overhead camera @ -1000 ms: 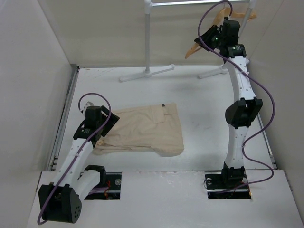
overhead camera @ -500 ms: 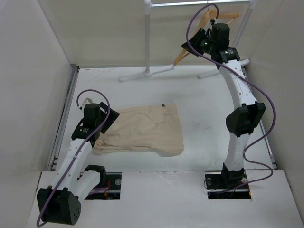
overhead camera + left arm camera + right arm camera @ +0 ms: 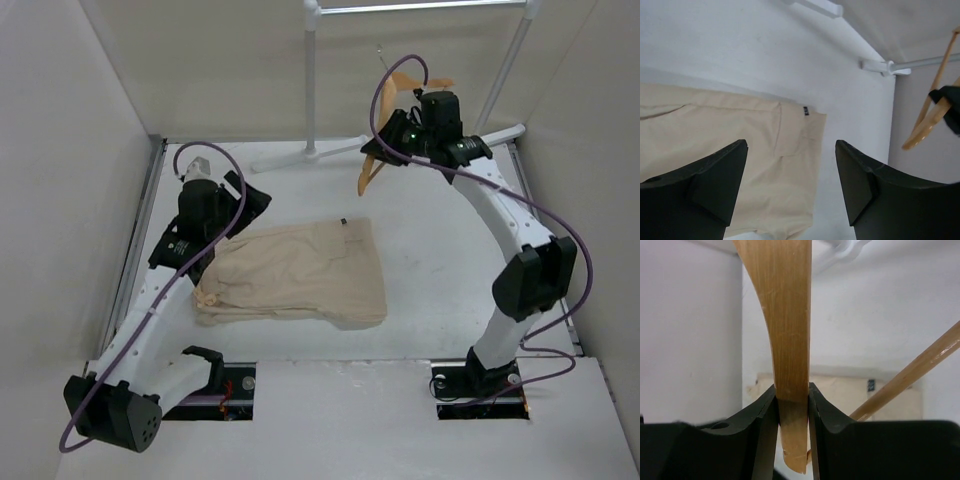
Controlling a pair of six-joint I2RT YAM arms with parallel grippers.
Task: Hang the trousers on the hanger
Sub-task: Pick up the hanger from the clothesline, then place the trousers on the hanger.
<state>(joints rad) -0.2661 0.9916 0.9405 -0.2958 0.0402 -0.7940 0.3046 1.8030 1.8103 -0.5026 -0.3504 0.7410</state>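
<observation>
Top view: the step in hand looks to be getting the hanger (image 3: 371,172) over to the trousers (image 3: 300,275). Your right gripper (image 3: 398,140) is holding the hanger in the air, beyond the far right corner of the trousers and clear of the rack (image 3: 311,80) that is standing farther back. The right arm is arching high to the right of the trousers, with its wrist reaching inward. The trousers are lying folded flat on the table (image 3: 440,260). Your left gripper (image 3: 252,200) is hovering over their far left corner, and the left arm is stretching up along their left side.

Left wrist view: the left gripper (image 3: 790,150) is looking down on the trousers (image 3: 715,125) with its 2 jaws standing wide and nothing between them. The hanger (image 3: 930,120) is hanging well to the right of the cloth.

Right wrist view: the right gripper (image 3: 791,395) is pinching 1 wooden arm of the hanger (image 3: 787,315) tight between both jaws. The bottom bar (image 3: 920,362) is slanting off to the right, and the trousers (image 3: 840,390) are showing far below.

Next, I judge, you will be needing to lower the hanger beside the trousers' edge. The left gripper will then have to nip 1 end of the cloth and feed it over the bottom bar. Watch that the hanger is not twisting in that narrow pinch.
</observation>
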